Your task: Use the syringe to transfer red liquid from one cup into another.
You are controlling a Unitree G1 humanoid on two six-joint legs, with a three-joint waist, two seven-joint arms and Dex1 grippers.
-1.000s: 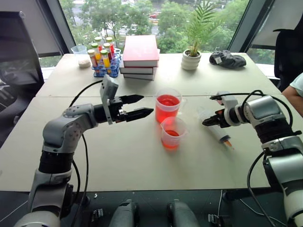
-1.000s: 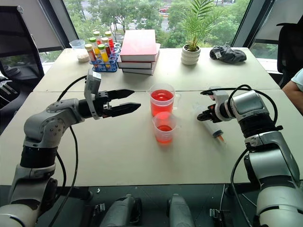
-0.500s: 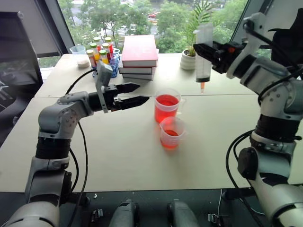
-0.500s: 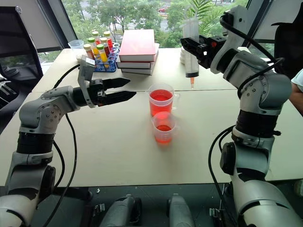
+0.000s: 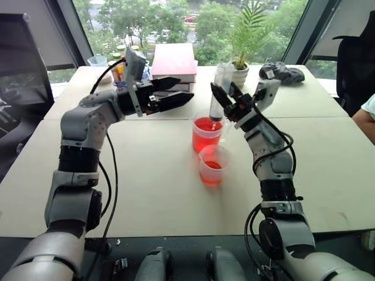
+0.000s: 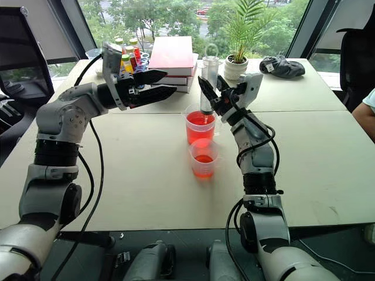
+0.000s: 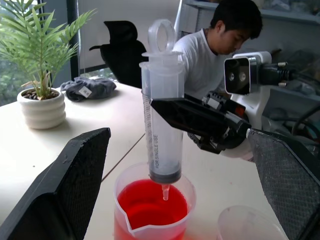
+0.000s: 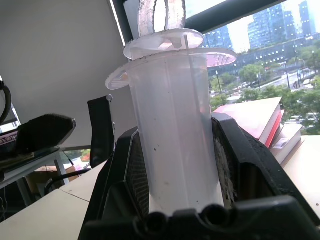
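My right gripper (image 5: 225, 96) is shut on the barrel of the syringe (image 5: 220, 85), holding it upright. Its tip hangs just above the red liquid (image 7: 150, 205) in the taller handled cup (image 5: 206, 137). The plunger's ring sits at the top, pushed in, and the barrel (image 8: 175, 150) looks clear inside. The shorter cup (image 5: 212, 167) stands right in front of the tall one with a little red liquid in it. My left gripper (image 5: 183, 91) is open in the air, left of the syringe, pointing toward it with nothing between its fingers (image 7: 75, 185).
A stack of books (image 5: 174, 61) and a rack of coloured tubes (image 6: 126, 58) stand at the back behind my left arm. A potted plant (image 6: 235, 66) and a dark cloth (image 5: 281, 72) lie at the back right. A person (image 7: 220, 45) sits at the table's right side.
My right gripper lifted the syringe off the table on the right, swung it upright, and carried it left over the taller cup. My left gripper rose and moved a little toward the far side.
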